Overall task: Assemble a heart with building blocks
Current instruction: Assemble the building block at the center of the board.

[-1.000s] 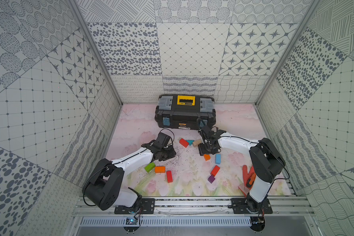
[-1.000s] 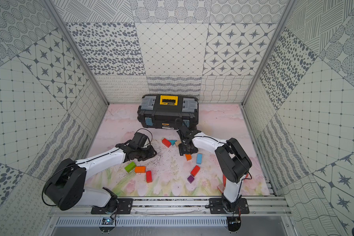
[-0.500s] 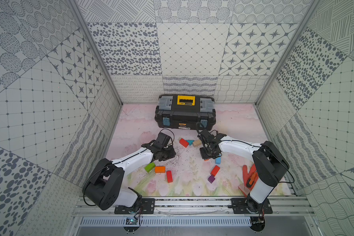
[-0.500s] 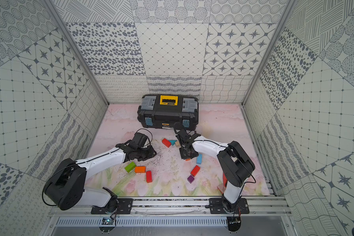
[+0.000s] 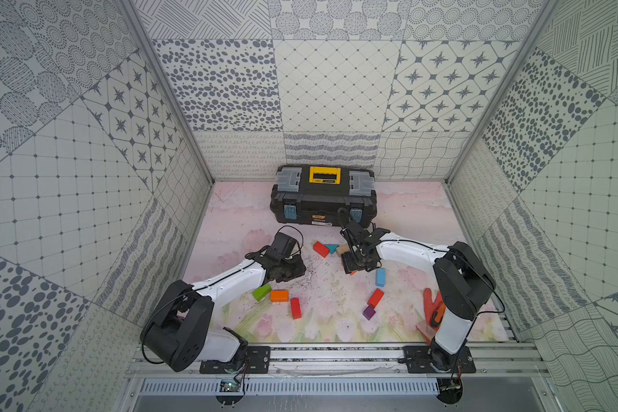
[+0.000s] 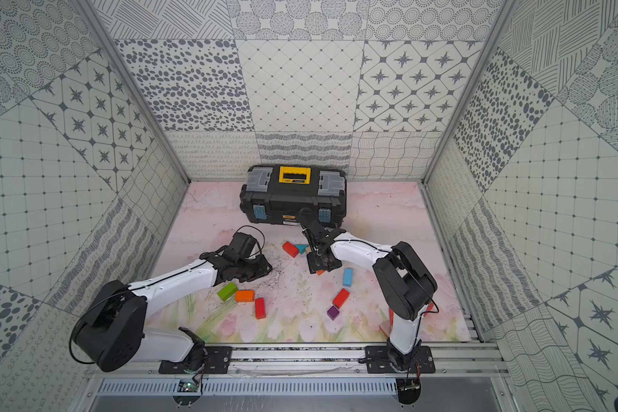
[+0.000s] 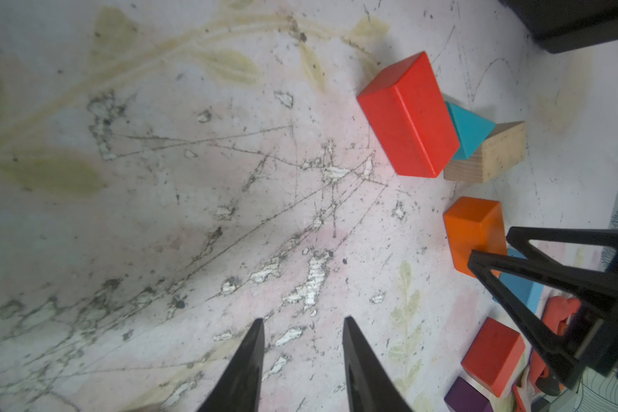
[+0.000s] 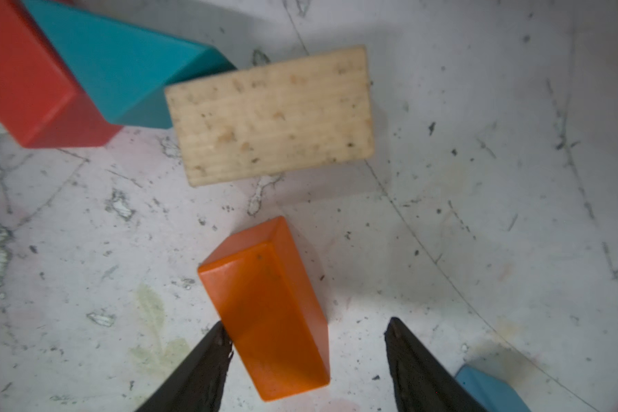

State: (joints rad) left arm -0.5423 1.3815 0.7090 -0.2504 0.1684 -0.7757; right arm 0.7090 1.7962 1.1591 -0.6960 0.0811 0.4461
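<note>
With the pink floral mat (image 5: 407,214) read as a clock in both top views and the large black toolbox (image 5: 323,203) at 12, the building blocks lie in a broken ring around a bare, scratched middle. At 12 a red brick (image 5: 320,249), a teal triangle (image 5: 332,247) and a plain-wood brick (image 5: 342,249) touch edge to edge. A light blue brick (image 5: 380,277) lies at 3, a second red brick (image 5: 375,298) at 4 and a purple cube (image 5: 369,312) at 5, the last two right up by each other and the light blue one apart. At 8 a green brick (image 5: 261,292) and an orange brick (image 5: 279,295) sit just beside each other, with a third red brick (image 5: 295,308) near them at 7. The heart is only loose stretches with gaps.

The right gripper (image 8: 307,324) stands at 2, jaws wide, astride a second orange brick (image 8: 264,306). 1 finger (image 8: 200,371) touches its long edge; the other stands apart, with bare mat between. The brick's far end is apart from the plain-wood brick's edge. The light blue brick's corner lies just beside the outer finger.

The left gripper (image 7: 302,321) sits at 9, jaws narrowly parted over bare mat, well apart from the red brick.
</note>
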